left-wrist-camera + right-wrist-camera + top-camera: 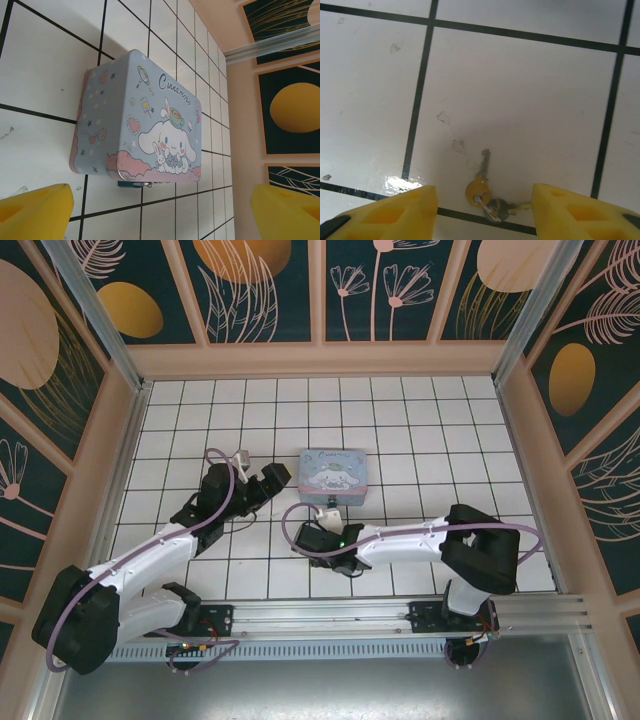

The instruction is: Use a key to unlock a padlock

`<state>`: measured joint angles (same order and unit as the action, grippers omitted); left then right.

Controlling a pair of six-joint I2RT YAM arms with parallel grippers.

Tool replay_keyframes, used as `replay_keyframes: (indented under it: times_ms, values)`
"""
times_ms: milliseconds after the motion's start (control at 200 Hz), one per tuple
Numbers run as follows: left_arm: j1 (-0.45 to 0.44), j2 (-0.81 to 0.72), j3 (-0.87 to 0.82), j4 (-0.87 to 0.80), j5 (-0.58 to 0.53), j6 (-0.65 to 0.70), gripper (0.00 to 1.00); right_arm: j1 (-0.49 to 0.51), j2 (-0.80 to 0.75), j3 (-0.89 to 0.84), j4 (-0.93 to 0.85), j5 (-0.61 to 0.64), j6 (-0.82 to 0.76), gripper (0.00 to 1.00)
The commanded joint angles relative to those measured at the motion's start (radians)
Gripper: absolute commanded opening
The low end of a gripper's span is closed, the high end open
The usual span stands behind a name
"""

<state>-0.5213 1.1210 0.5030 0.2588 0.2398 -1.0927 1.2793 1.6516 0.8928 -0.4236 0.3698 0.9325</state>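
The small brass-headed key point(481, 183) lies flat on a white tile, on a ring with a second key point(496, 209), blade pointing away from me. My right gripper point(485, 217) hovers low over it, open, with one yellow finger point(395, 215) to the left and the other to the right, neither touching it. The dark blue padlock point(129, 184) hangs at the front edge of the pale blue cartoon tin point(150, 115). My left gripper point(160, 222) is open and empty, facing the tin from a short way off. From above, the left gripper point(272, 480) sits left of the tin point(335, 475) and the right gripper point(306, 540) in front of it.
The floor is white tiles with dark joints point(420, 440), enclosed by pale-framed walls point(320, 360) of dark teal printed panels at the back and sides. A metal rail point(400, 615) carrying the arm bases runs along the near edge. The right arm's elbow point(482, 545) stands at the right.
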Motion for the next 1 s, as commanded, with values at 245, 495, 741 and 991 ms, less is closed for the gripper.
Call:
replay_keyframes:
  times_ms: [245, 495, 741, 991]
  values:
    - [0.009, -0.012, -0.004, 0.029, 0.012, -0.004, 0.92, 0.030, 0.068, 0.055, -0.060, 0.038, 0.027, 0.52]
    - [0.009, -0.009, -0.003, 0.028, 0.010, -0.003, 0.92, 0.020, 0.109, 0.057, -0.063, 0.046, -0.001, 0.48]
    - [0.009, -0.006, -0.003, 0.029, 0.010, -0.003, 0.92, 0.013, 0.138, 0.052, -0.057, 0.040, -0.015, 0.43]
    - [0.009, -0.001, -0.001, 0.033, 0.012, -0.005, 0.92, 0.016, 0.087, 0.072, -0.103, 0.084, -0.009, 0.46]
